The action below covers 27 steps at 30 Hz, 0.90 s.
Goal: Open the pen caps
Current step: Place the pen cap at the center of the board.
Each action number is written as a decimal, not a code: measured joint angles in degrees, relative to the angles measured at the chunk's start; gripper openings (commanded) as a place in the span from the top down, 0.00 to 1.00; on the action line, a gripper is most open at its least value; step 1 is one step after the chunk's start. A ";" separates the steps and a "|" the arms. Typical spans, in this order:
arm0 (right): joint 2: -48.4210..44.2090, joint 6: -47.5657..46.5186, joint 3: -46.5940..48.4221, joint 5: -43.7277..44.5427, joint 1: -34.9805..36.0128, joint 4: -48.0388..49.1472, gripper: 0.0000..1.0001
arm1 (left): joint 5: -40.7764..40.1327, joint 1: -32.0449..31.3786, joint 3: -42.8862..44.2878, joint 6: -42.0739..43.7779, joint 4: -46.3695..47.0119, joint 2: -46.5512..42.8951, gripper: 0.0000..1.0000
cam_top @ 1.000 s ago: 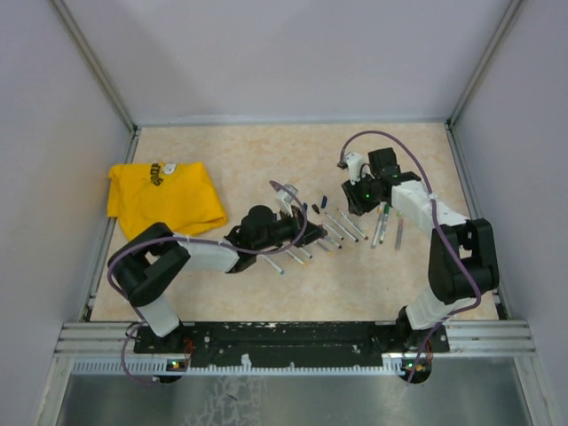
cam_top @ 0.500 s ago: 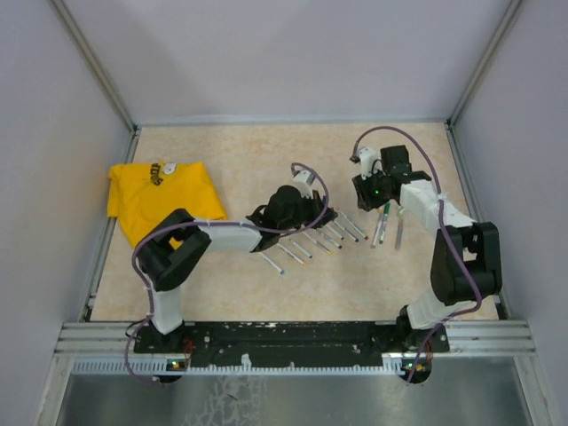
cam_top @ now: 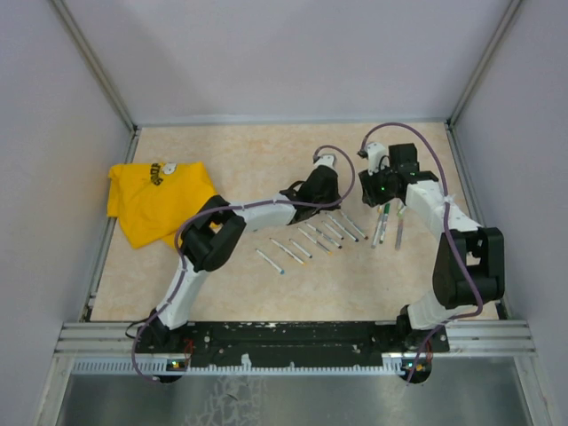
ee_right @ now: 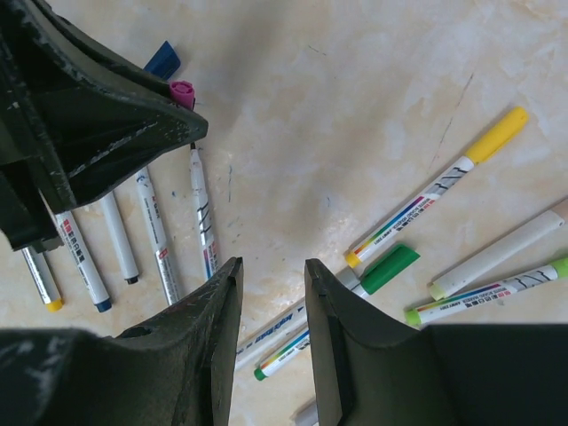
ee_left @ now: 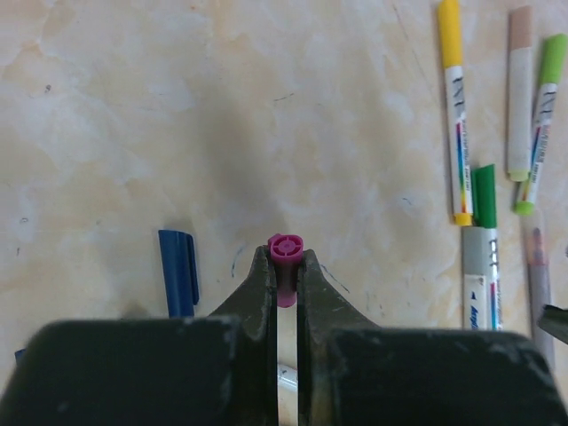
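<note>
Magenta pen cap [ee_left: 286,253]: clamped end-on between the closed fingers of the left gripper [ee_left: 286,266], held above the table [ee_left: 133,106].
Blue pen cap [ee_left: 179,271]: lying loose on the table, at 9 o'clock of the magenta one in the left wrist view.
Uncapped pens [ee_right: 160,240]: a row of whitish barrels lying side by side, at 6 o'clock of the left gripper in the right wrist view. The dark nib of the nearest sits just below the fingers.
Yellow-capped pen [ee_right: 435,191] and green-capped pen [ee_left: 484,257]: lying with other capped pens at 3 o'clock of the magenta cap in the left wrist view.
Right gripper [ee_right: 271,275]: jaws parted with nothing between them, hovering over the table between the two groups of pens.
Yellow cloth [cam_top: 160,200]: at 9 o'clock on the table in the top view, well apart from the pens.
</note>
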 measured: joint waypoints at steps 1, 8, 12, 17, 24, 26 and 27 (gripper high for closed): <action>-0.11 0.02 -0.02 -0.07 -0.15 0.04 0.65 | -0.46 0.09 1.40 0.11 -1.18 0.87 1.00; -0.59 0.04 -0.02 -0.46 -0.50 0.04 0.66 | -1.99 1.14 7.23 1.11 -6.80 4.50 0.91; -0.72 0.04 -0.02 -0.61 -0.50 0.04 0.65 | -2.10 1.42 8.44 1.73 -8.20 5.05 0.77; -0.72 0.04 -0.02 -0.90 -0.50 0.04 0.65 | -2.32 1.68 8.87 2.12 -8.79 5.11 0.71; -0.72 0.04 -0.02 -1.42 -0.76 0.04 0.65 | -3.08 1.77 8.90 3.17 -9.53 5.09 0.68; -0.72 0.04 -0.02 -1.46 -0.87 0.02 0.66 | -3.26 1.77 8.85 3.76 -9.90 4.83 0.67; -0.74 0.04 -0.02 -1.49 -0.90 0.04 0.65 | -3.23 1.77 8.72 3.93 -10.12 4.50 0.67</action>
